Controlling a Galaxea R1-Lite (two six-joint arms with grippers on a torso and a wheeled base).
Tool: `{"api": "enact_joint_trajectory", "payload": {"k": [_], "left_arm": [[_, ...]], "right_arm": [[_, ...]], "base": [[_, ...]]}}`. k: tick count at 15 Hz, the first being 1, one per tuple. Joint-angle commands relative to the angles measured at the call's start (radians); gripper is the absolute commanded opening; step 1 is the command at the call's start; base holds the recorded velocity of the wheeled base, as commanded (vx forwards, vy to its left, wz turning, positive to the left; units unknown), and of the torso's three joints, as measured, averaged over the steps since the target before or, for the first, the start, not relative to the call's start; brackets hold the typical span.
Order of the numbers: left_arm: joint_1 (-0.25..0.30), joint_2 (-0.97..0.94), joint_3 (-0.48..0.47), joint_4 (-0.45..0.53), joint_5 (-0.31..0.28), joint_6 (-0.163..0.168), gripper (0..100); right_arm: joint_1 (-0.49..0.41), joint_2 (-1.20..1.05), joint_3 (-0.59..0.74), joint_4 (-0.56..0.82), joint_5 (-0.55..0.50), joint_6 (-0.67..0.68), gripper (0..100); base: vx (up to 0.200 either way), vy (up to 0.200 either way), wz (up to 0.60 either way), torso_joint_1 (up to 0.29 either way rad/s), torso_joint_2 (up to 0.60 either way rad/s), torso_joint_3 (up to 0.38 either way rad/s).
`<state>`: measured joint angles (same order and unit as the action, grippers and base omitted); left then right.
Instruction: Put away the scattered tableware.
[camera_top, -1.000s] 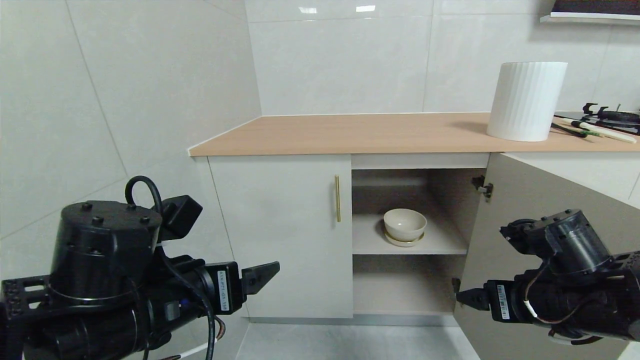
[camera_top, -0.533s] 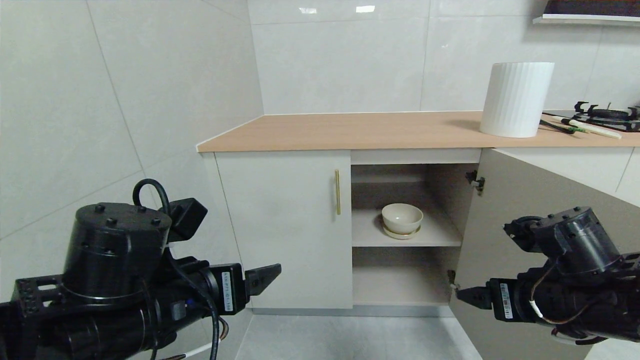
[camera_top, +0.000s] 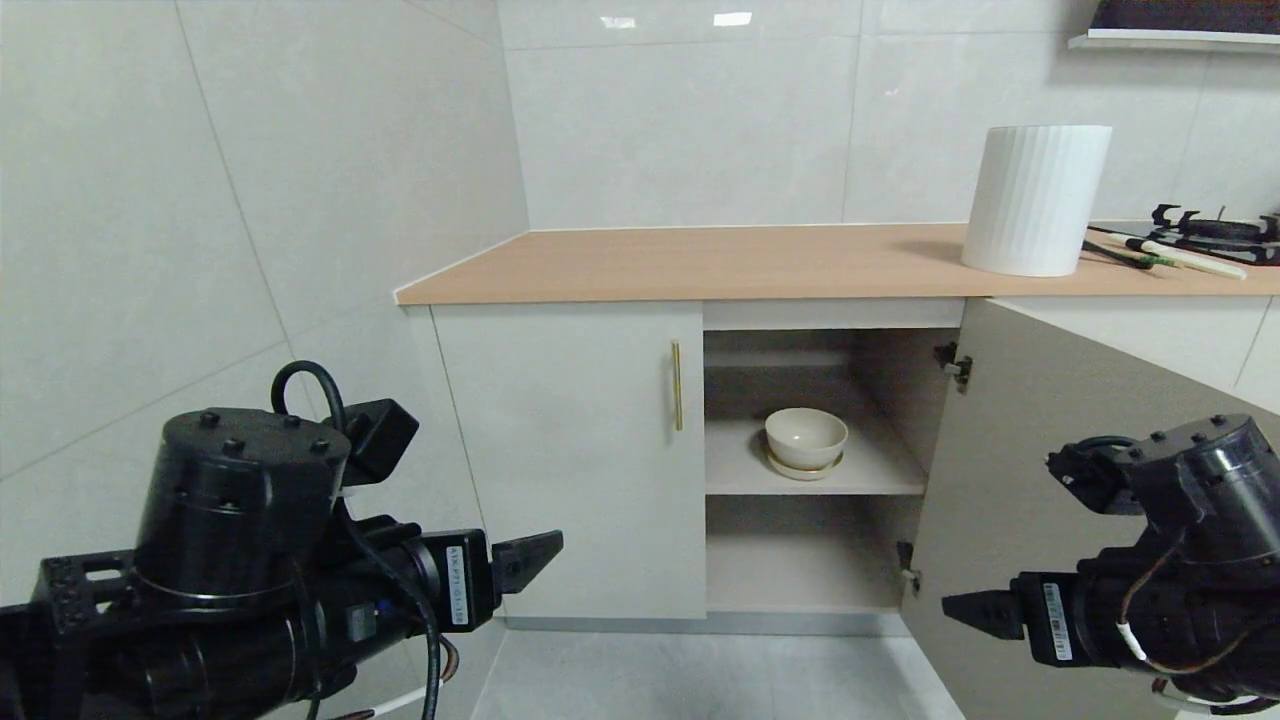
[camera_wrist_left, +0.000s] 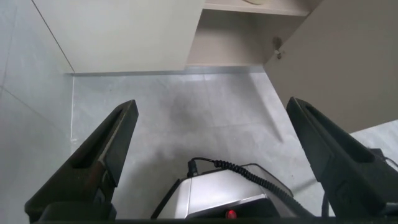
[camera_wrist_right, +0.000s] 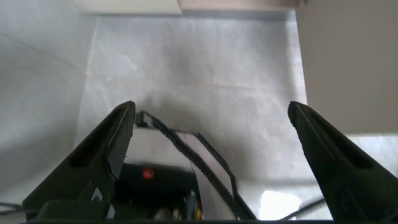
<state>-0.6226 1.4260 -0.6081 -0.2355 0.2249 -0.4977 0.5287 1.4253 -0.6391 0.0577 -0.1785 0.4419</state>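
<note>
Head view: bowl (camera_top: 806, 438) sits on a saucer (camera_top: 803, 471) on the cabinet shelf (camera_top: 740, 466); left hand (camera_top: 525, 560) and right hand (camera_top: 975, 612) hang out front, touching nothing. Left wrist: fingers (camera_wrist_left: 99, 162) spread wide, empty, over floor (camera_wrist_left: 205, 143). Right wrist: same, splayed wide, empty.

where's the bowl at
In the head view, the bowl sits on a plate on the upper shelf of the open cabinet, right of the gold handle on the closed door.
</note>
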Motion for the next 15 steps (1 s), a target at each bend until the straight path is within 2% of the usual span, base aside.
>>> {"api": "enact_joint_trajectory", "payload": {"k": [1,4,10,13,15], "left_arm": [[0.0,0.007,0.001,-0.001,0.001,0.001,100],[0.0,0.007,0.001,-0.001,0.001,0.001,100],[0.0,0.007,0.001,-0.001,0.001,-0.001,100],[0.0,0.008,0.002,-0.001,-0.001,0.001,100],[0.0,0.008,0.002,-0.001,-0.001,0.001,100]], "right_arm": [[-0.001,-0.025,-0.01,0.041,0.001,-0.006,100],[-0.001,-0.028,-0.01,0.064,0.001,-0.019,100],[-0.001,-0.032,-0.03,0.199,0.001,-0.038,100],[-0.004,-0.105,-0.037,0.34,-0.001,-0.066,100],[-0.015,-0.172,-0.088,0.433,-0.009,-0.077,100]], "base": [[0.0,-0.2,0.0,-0.007,-0.01,0.007],[0.0,-0.2,0.0,0.006,0.0,0.002],[0.0,-0.2,0.0,0.002,0.0,0.005],[0.0,0.0,0.0,0.0,0.0,0.0],[0.0,0.0,0.0,0.0,0.0,0.0]]}}
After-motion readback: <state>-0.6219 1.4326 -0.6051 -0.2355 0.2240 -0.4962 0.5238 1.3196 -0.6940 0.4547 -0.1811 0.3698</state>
